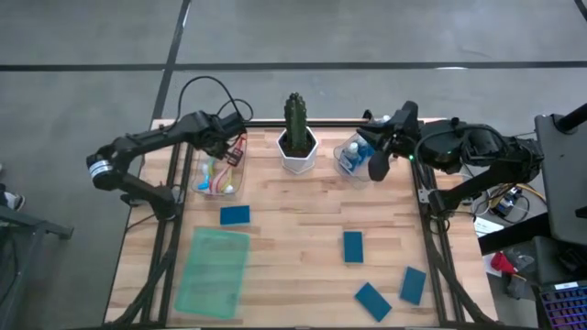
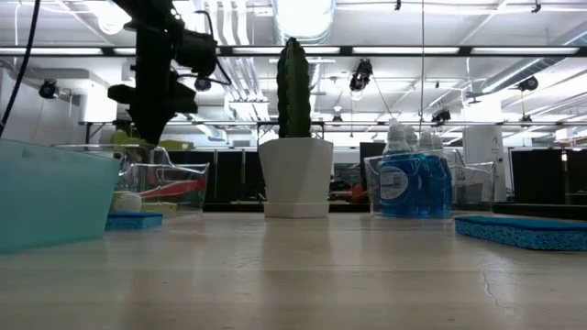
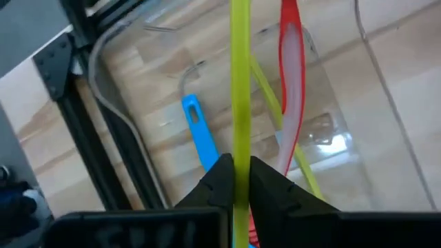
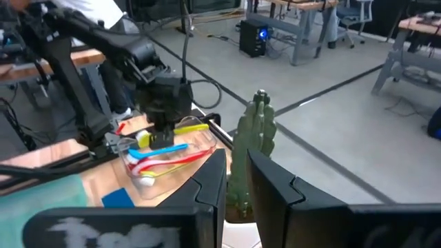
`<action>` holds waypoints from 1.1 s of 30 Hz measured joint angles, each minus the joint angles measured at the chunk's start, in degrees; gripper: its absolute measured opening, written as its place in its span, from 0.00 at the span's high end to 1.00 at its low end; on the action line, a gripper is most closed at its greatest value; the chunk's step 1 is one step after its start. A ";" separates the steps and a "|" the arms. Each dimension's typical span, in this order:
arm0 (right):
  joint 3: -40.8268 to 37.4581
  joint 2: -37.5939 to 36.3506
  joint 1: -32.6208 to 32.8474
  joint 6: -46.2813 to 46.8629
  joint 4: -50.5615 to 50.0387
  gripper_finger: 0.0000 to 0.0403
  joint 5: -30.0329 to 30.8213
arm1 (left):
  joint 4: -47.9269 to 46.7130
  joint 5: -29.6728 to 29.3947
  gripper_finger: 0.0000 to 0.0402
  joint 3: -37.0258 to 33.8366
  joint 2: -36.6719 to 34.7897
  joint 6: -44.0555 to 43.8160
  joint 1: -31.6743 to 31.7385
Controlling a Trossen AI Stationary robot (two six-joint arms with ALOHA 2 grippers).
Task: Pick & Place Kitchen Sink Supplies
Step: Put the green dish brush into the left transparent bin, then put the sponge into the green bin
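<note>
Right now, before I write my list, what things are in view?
brushes: four, two yellow-green, one blue, one pink; in the left bin, one yellow-green held
bottles: about four, blue; in the right bin
sponges: four seen from above, teal; flat on the table
tray: one, green; table's front left
cactus: one, green, white pot; back middle
bins: two, clear; either side of the cactus
left gripper: shut on a yellow-green brush, over the left bin
right gripper: slightly open, empty, by the right bin
</note>
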 joint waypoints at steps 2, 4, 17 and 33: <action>0.00 0.00 0.00 1.60 0.00 0.87 0.02 | 1.52 0.82 0.92 -1.19 0.00 1.69 0.11; -0.28 0.12 0.00 3.82 0.02 0.87 0.01 | 2.03 0.88 0.92 -2.05 0.00 2.13 0.11; -7.25 0.87 0.17 22.77 -10.93 0.87 -5.69 | 0.16 6.36 0.78 -1.02 -1.22 -0.27 0.20; -26.45 1.01 -0.02 34.43 -12.11 0.87 -32.30 | 18.11 27.86 0.74 5.58 -12.33 -5.78 -3.69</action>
